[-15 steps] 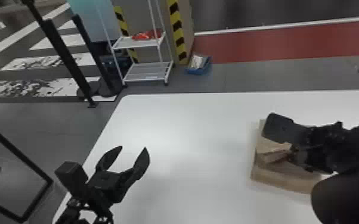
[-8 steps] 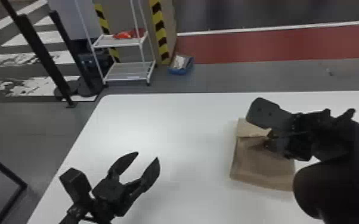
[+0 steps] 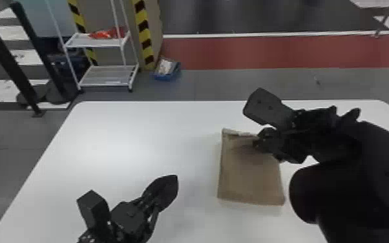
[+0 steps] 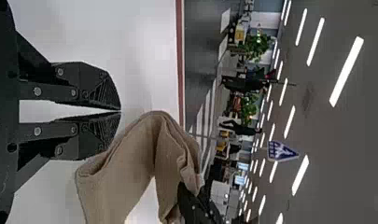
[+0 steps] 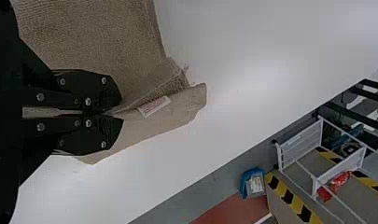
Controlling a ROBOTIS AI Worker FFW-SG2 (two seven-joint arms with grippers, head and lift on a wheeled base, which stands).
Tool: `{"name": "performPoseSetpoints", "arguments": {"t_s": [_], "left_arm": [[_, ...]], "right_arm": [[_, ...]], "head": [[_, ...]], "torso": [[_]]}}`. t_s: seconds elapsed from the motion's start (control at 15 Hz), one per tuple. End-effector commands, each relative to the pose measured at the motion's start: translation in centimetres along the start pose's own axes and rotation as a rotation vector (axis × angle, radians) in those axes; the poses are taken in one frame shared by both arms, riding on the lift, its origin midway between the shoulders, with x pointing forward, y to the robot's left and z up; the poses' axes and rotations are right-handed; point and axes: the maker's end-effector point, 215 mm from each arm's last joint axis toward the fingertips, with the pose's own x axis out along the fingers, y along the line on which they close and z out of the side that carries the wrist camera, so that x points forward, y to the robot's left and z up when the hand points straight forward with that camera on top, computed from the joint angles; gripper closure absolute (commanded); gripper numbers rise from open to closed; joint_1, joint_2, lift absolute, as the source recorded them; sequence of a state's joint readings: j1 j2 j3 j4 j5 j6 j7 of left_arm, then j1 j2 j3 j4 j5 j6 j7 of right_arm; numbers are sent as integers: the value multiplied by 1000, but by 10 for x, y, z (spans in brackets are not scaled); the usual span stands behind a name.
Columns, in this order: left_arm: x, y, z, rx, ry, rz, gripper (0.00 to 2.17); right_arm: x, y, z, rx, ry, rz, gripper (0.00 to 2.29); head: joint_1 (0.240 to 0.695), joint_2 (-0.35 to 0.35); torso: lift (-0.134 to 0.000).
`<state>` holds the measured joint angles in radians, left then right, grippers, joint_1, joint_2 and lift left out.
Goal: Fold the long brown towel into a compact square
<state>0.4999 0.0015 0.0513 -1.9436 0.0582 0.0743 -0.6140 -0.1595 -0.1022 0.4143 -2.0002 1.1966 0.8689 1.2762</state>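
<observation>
Two fingers of our right gripper (image 5: 119, 113) pinch the towel (image 3: 250, 174) near its far edge, raised off the table (image 3: 122, 139) — fold looks unfinished. Left gripper's (image 4: 120, 111) tips have closed together, empty, beside it — we'd next lay that edge over.

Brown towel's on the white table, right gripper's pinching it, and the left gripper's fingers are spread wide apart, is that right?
Not quite: the left gripper has its fingers shut, tips together, as the left wrist view shows. The rest holds: the brown towel is on the white table, pinched by the right gripper.
</observation>
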Motion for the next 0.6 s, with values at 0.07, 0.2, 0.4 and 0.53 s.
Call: {"name": "performPoseSetpoints", "arguments": {"t_s": [0.07,0.2,0.4,0.53], "left_arm": [[14,-63,6,21,-36,-123,2145],[20,-99,2,36,-41,-192,2145],[34,-126,-8,70,-30,-245,2145],[48,-130,-12,105,-15,-248,2145]], "right_arm": [[-2,-1,1,10,-5,-7,1092],[-1,-1,10,15,-17,-15,1092],[-1,3,19,16,-31,-11,1092],[0,9,16,30,-26,-3,1092]], "head": [[695,19],[695,-18],[695,-80],[695,-96]], "torso": [[-125],[-125],[-125],[-125]]}}
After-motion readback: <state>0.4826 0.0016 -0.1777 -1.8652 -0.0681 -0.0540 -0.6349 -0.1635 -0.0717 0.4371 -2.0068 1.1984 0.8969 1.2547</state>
